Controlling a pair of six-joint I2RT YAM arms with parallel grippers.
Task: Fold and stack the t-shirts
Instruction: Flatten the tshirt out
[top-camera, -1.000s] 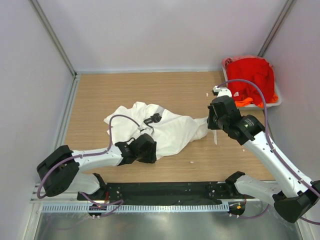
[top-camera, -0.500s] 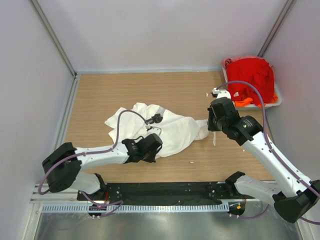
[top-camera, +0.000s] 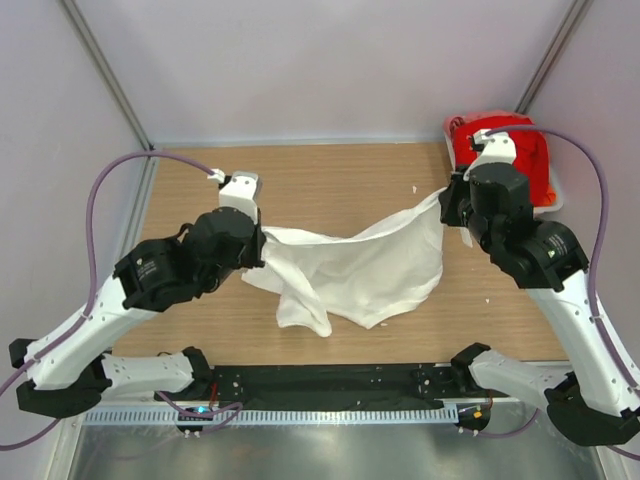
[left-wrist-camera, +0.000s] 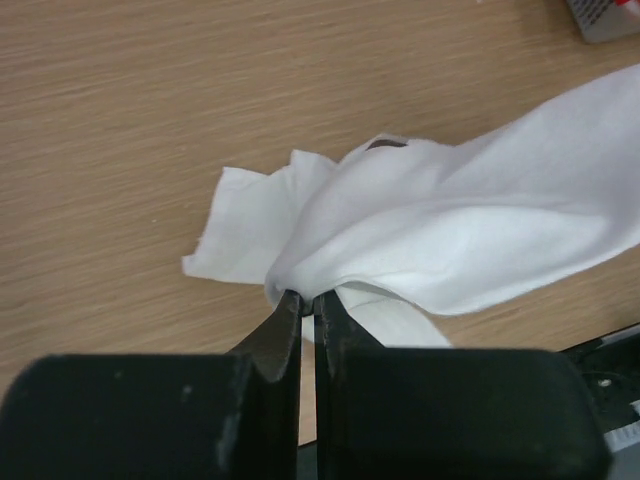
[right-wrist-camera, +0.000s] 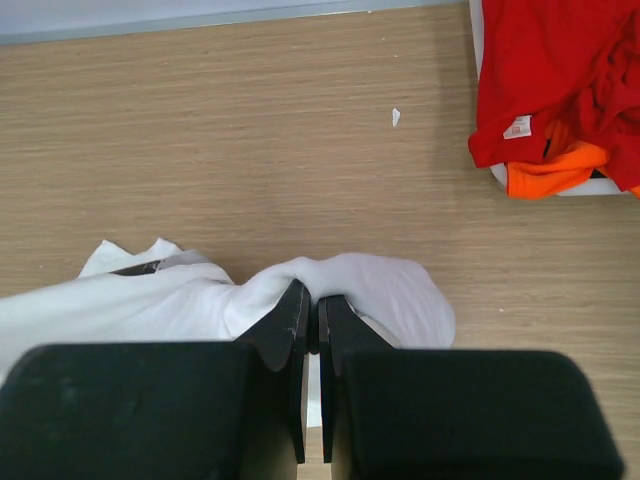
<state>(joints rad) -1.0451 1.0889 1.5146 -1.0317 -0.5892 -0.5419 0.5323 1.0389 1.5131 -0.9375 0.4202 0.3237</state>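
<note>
Left gripper (top-camera: 261, 240) and right gripper (top-camera: 448, 202) each pinch an end of the white t-shirt (top-camera: 365, 268), strung unfolded left of the tub (top-camera: 553, 204) seen from above, both wrist views confirming jaws closed on cloth, while red shirt (right-wrist-camera: 545, 70) and orange shirt (right-wrist-camera: 545, 170) lie heaped there, nothing folded.

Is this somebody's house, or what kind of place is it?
Probably a robot lab booth, not a house: a wooden table boxed in by plain walls, where the left gripper and right gripper stretch a white t-shirt.
</note>
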